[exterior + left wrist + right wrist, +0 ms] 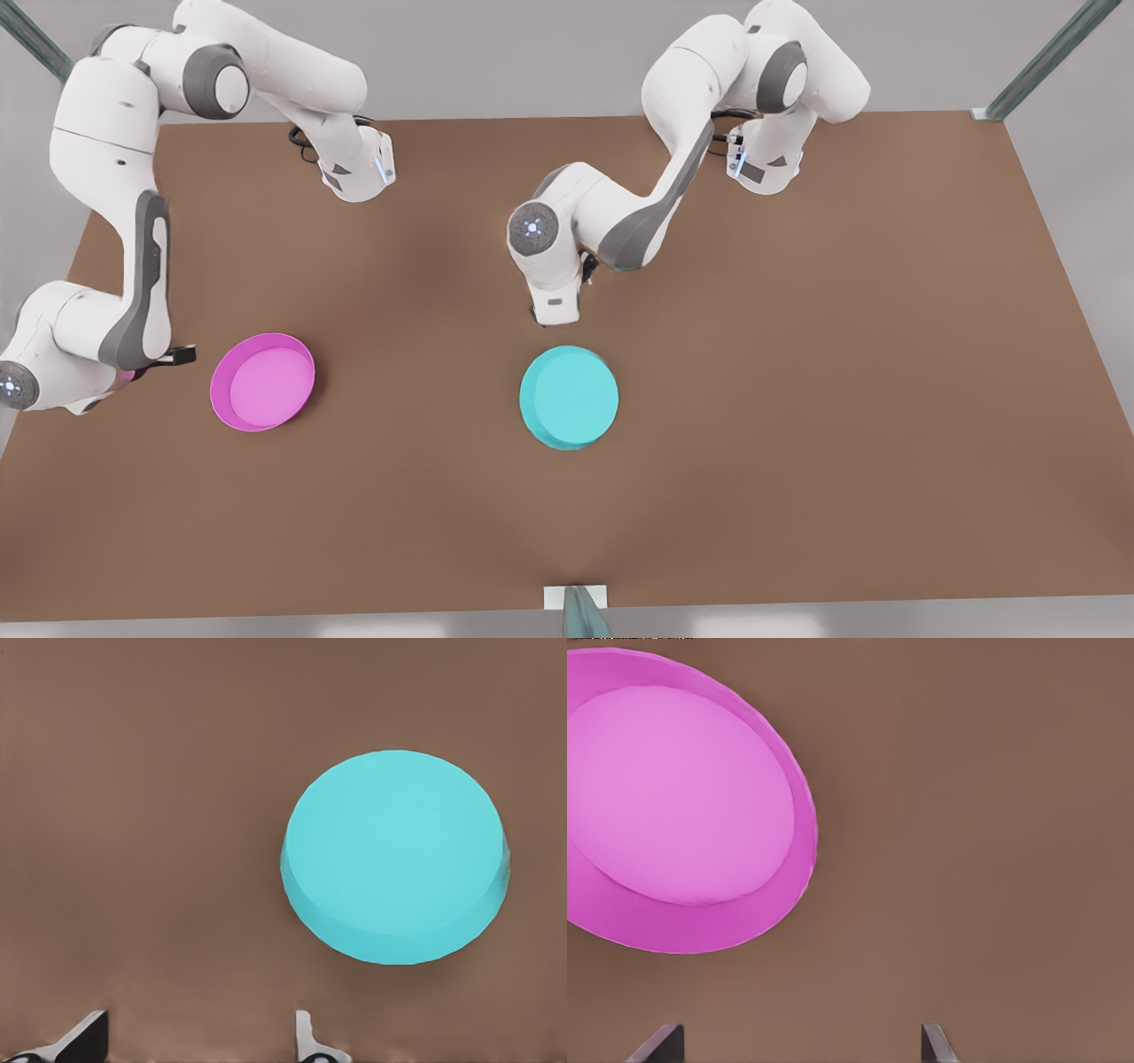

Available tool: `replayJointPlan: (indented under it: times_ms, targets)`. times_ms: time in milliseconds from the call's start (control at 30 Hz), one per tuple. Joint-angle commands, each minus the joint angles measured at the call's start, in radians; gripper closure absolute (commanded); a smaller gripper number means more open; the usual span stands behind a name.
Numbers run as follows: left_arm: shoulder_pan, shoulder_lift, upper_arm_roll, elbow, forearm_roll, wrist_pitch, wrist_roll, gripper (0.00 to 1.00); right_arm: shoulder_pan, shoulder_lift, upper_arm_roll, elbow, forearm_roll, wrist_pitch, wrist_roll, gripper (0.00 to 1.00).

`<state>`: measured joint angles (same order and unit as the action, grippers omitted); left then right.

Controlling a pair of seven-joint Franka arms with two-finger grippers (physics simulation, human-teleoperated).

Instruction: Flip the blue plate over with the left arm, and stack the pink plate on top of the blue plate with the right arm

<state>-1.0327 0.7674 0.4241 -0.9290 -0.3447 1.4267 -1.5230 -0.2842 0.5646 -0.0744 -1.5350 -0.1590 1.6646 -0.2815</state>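
Observation:
The blue plate (569,397) lies near the table's middle with its flat plain underside facing up; the left wrist view shows the same blue plate (394,855). My left gripper (544,319) hovers just behind it, apart from it, and my left gripper (195,1041) is open with nothing between its fingers. The pink plate (262,381) rests rim up at the front view's left, its lighter floor showing, as on the pink plate (682,797) in the right wrist view. My right gripper (182,356) sits beside its left rim; my right gripper (797,1045) is open and holds nothing.
The brown table (797,354) spreads wide at the front view's right and front. Metal frame posts stand at the back corners (1045,58) and at the middle of the front edge (580,611). Both arm bases stand along the back edge.

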Motion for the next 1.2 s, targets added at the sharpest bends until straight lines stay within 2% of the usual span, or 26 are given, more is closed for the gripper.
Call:
replayJointPlan:
  times_ms: [0, 67, 100, 133, 167, 267, 300, 333, 367, 400, 433, 467, 633, 800, 900, 933, 967, 1167]
  targets:
    - [0.016, -0.036, -0.005, 0.001, -0.201, -0.218, 0.175, 0.00, -0.027, 0.044, 0.001, -0.008, 0.061, 0.262, -0.054, 0.00]
    - [0.097, -0.068, 0.007, 0.002, -0.270, -0.218, 0.208, 0.00, -0.049, 0.060, 0.002, -0.045, 0.141, 0.287, -0.067, 0.00]
    - [0.157, -0.109, 0.012, 0.002, -0.263, -0.294, 0.340, 0.00, -0.066, 0.087, 0.002, -0.043, 0.188, 0.291, -0.071, 0.00]
    - [0.220, -0.171, 0.074, 0.002, -0.228, -0.388, 0.539, 0.00, -0.070, 0.107, 0.002, -0.043, 0.211, 0.294, -0.076, 0.00]
    - [0.220, -0.200, 0.177, 0.002, -0.166, -0.436, 0.739, 0.00, -0.073, 0.107, 0.002, -0.060, 0.219, 0.294, -0.076, 0.00]
    - [0.223, -0.214, 0.427, -0.005, -0.079, -0.491, 1.175, 0.00, -0.079, 0.109, 0.002, -0.089, 0.266, 0.299, -0.077, 0.00]
    - [0.345, -0.276, 0.339, -0.013, -0.042, -0.486, 1.236, 0.00, -0.079, 0.109, 0.002, -0.103, 0.280, 0.308, -0.079, 0.00]
    - [0.603, -0.365, -0.040, -0.016, 0.119, -0.445, 1.271, 0.00, -0.085, 0.109, 0.002, -0.131, 0.282, 0.339, -0.085, 0.00]
    - [0.862, -0.471, -0.471, -0.165, 0.375, -0.309, 1.296, 0.00, -0.087, 0.109, 0.002, -0.148, 0.292, 0.353, -0.091, 0.00]
    - [0.991, -0.545, -0.577, -0.304, 0.440, -0.192, 1.489, 0.00, -0.087, 0.109, 0.002, -0.158, 0.292, 0.356, -0.091, 0.00]
    - [1.073, -0.635, -0.579, -0.465, 0.351, -0.022, 1.548, 0.00, -0.092, 0.116, 0.002, -0.159, 0.295, 0.356, -0.091, 0.00]
    - [1.073, -0.646, -0.597, -0.479, 0.388, -0.012, 1.522, 0.00, -0.093, 0.120, 0.002, -0.159, 0.297, 0.354, -0.091, 0.00]
    - [1.039, -0.605, -0.604, -0.422, 0.417, -0.186, 1.419, 0.00, -0.093, 0.124, 0.002, -0.159, 0.303, 0.353, -0.091, 0.00]
    - [1.036, -0.611, -0.599, -0.424, 0.428, -0.187, 1.417, 0.00, -0.086, 0.135, 0.004, -0.160, 0.315, 0.353, -0.091, 0.00]
    - [1.037, -0.617, -0.599, -0.429, 0.423, -0.190, 1.417, 0.00, -0.084, 0.136, 0.004, -0.160, 0.317, 0.354, -0.088, 0.12]
    - [1.037, -0.622, -0.599, -0.432, 0.420, -0.190, 1.419, 0.00, -0.084, 0.138, 0.004, -0.160, 0.317, 0.354, -0.088, 0.27]
    - [1.037, -0.622, -0.597, -0.432, 0.418, -0.190, 1.419, 0.00, -0.086, 0.138, 0.002, -0.160, 0.317, 0.353, -0.088, 0.38]
    - [1.037, -0.622, -0.596, -0.432, 0.418, -0.190, 1.420, 0.00, -0.087, 0.136, 0.004, -0.155, 0.317, 0.343, -0.093, 0.76]
